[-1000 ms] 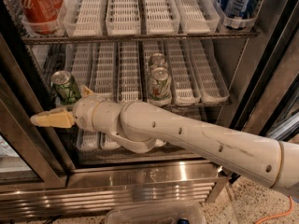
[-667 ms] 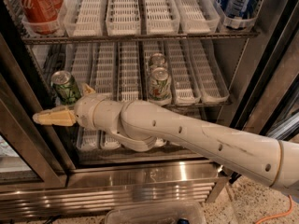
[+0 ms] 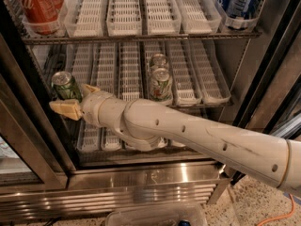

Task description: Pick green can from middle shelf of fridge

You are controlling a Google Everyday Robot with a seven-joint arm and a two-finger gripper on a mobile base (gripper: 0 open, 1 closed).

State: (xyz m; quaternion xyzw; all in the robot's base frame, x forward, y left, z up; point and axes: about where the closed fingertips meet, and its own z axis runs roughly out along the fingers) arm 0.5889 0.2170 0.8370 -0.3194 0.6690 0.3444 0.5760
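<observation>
We see the green can (image 3: 66, 85) standing upright at the left end of the middle shelf (image 3: 190, 79) of the fridge (image 3: 141, 192). Our gripper (image 3: 77, 99) is right at it, jaws spread, one tan finger below the can and the other at its right; we cannot tell whether they touch it. A paler can (image 3: 161, 84) stands further right on that shelf.

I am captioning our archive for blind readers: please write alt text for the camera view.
The tan-tipped gripper of a white robot arm sits at a dark-green drink can on the wire middle shelf of a stainless-steel fridge. Two pale cans stand further right.
</observation>
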